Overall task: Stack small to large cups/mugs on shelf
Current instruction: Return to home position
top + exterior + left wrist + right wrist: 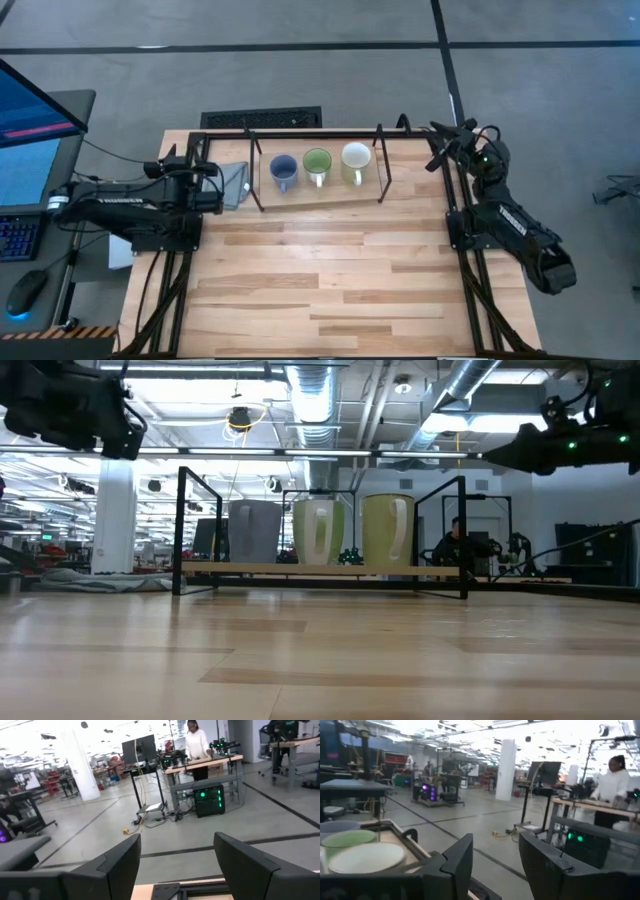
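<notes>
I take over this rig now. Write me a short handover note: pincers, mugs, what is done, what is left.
Left pincer: open, empty, raised beside the left end of the shelf.
Right pincer: open, empty, raised beside its right end.
Blue mug, green mug and white mug stand upright in a row on the shelf.
Done: all three placed.
Left: probably only parking both arms.
</notes>
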You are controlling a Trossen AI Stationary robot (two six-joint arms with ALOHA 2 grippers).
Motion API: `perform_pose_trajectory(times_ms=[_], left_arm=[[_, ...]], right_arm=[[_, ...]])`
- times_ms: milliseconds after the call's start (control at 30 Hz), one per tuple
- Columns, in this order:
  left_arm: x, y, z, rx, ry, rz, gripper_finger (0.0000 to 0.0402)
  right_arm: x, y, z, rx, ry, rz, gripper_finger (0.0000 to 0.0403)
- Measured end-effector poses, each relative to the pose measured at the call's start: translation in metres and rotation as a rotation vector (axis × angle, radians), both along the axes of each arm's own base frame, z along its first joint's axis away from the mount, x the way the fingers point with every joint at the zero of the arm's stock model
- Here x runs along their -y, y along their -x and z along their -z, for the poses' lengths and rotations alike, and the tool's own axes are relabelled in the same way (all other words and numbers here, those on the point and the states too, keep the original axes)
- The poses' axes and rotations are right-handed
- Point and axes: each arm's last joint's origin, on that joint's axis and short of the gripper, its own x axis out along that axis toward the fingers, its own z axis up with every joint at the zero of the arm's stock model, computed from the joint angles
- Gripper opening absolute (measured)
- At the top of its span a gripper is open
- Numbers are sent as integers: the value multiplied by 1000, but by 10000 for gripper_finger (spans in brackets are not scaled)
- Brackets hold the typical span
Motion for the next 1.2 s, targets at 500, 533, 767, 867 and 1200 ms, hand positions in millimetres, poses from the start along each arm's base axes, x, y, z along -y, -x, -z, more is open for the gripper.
perform_pose_trajectory(times_ms=[500,533,767,867,1200], left_arm=[[7,-9,3,-85,7,93,243],[10,-11,3,-96,6,120,243],[21,-11,3,-100,0,250,243],[24,-10,2,-57,-1,281,243],[33,-23,4,-124,-7,357,243]], right_arm=[[8,2,1,5,3,-23,182],[8,2,1,5,3,-22,182],[8,2,1,10,-3,-24,182],[8,2,2,10,-5,-25,182],[8,2,2,10,-10,-26,182]])
